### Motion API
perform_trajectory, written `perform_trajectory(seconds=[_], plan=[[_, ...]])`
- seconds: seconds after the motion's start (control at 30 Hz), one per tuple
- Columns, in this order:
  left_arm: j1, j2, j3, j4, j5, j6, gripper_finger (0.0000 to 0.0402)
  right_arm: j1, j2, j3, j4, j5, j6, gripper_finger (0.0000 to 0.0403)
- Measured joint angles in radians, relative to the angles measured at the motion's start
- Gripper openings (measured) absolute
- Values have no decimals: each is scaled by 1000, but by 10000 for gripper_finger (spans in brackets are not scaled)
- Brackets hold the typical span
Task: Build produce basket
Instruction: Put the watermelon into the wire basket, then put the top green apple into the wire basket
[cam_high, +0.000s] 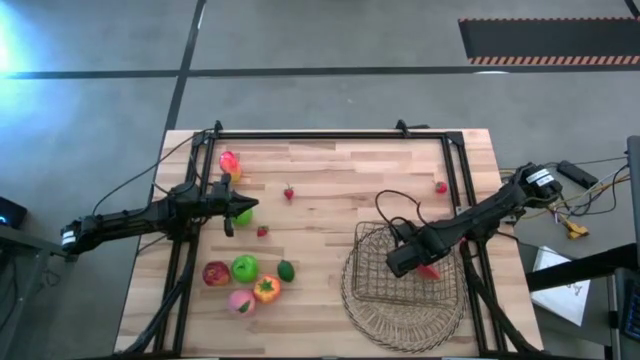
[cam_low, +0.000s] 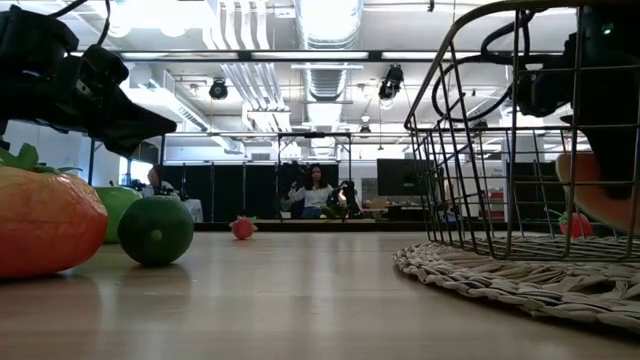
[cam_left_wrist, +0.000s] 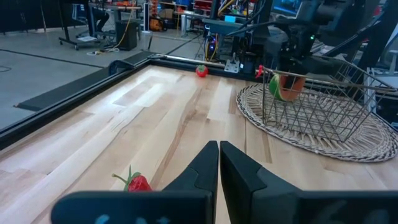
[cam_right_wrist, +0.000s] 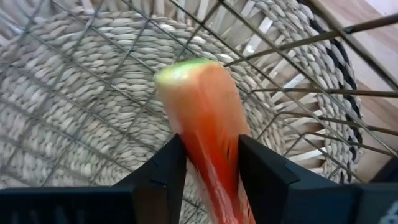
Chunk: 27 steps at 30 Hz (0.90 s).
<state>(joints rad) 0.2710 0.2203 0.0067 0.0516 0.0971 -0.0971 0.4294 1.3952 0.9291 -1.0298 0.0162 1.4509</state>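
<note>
My right gripper (cam_right_wrist: 211, 142) hangs fingers-down inside the copper wire basket (cam_high: 372, 262), shut on a long reddish piece with a green end (cam_right_wrist: 198, 106). The basket stands on a round woven mat (cam_high: 400, 318). My left gripper (cam_left_wrist: 219, 148) is shut and empty, held level over the table's left side beside a green fruit (cam_high: 244, 215). A red apple (cam_high: 215, 273), a green apple (cam_high: 244, 267), a lime (cam_high: 286, 270), a pink fruit (cam_high: 240, 301) and an orange one (cam_high: 266, 289) lie together near the front left. My right gripper pinches the long reddish piece between its two fingers (cam_right_wrist: 169, 168), on its two long sides (cam_right_wrist: 214, 165) well back from the green end. The fingers come from above and point down across the piece. It hangs green end to the side inside the basket, just above the floor.
Small red berries lie loose on the table (cam_high: 289, 192), (cam_high: 262, 231), (cam_high: 441, 186). A pink-red fruit (cam_high: 229, 162) sits at the far left. A black frame (cam_high: 330, 134) runs around the table. Bare wood lies between the fruit cluster and the mat.
</note>
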Motion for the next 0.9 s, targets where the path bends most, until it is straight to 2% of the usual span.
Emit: perform_trajectory(seconds=[0.23, 0.6, 0.9], plan=[[0, 0, 0, 0, 0, 0, 0, -3, 0, -1, 0, 2, -21, 143], [0, 0, 0, 0, 0, 0, 0, -5, -29, 35, -51, 10, -56, 200], [0, 0, 0, 0, 0, 0, 0, -5, -80, 146, -210, 10, -75, 203]])
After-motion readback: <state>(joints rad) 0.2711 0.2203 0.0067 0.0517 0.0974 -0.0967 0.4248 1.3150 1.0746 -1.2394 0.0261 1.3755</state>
